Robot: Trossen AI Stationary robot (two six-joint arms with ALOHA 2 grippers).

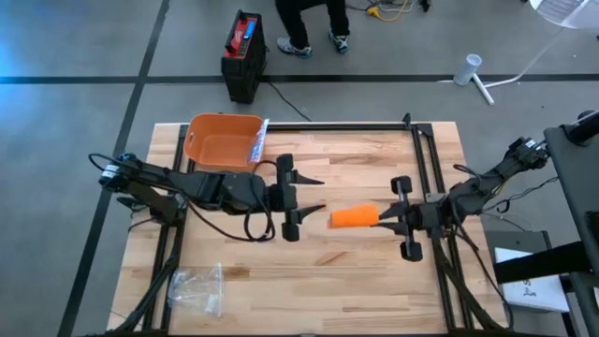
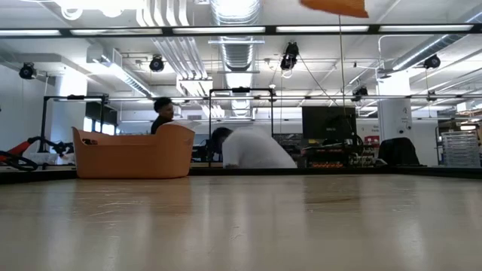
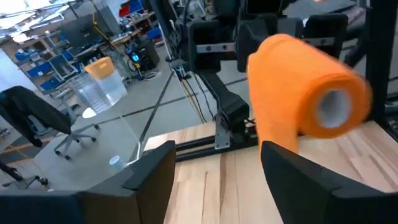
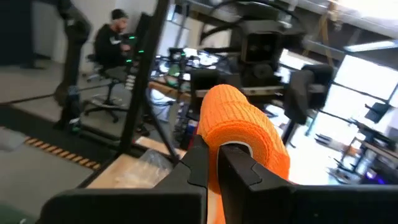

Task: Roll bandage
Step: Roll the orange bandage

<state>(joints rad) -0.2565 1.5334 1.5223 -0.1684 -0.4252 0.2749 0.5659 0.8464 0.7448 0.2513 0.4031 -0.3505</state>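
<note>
An orange bandage roll (image 1: 353,217) is in the air over the middle of the table. It shows at the top edge of the low view (image 2: 335,6). My right gripper (image 1: 382,219) is shut on the end of the roll that faces the table's right. My left gripper (image 1: 320,195) is open just left of the roll and touches nothing. In the left wrist view the roll (image 3: 305,93) shows its hollow white core, with a strip of bandage (image 3: 273,134) hanging below it. My right gripper holds the roll by its right-hand end (image 4: 233,140), pinched between the two fingers (image 4: 198,160). Whether one finger is inside the core cannot be told. The fingers come level from the table's right, along the roll's axis. The roll is lifted clear and lies level.
An orange basket (image 1: 223,140) stands at the far left of the table. It also shows in the low view (image 2: 132,154). A clear plastic bag (image 1: 197,290) lies at the near left. Black frame rails (image 1: 426,159) run along the table's right and far sides. People are in the room beyond the table.
</note>
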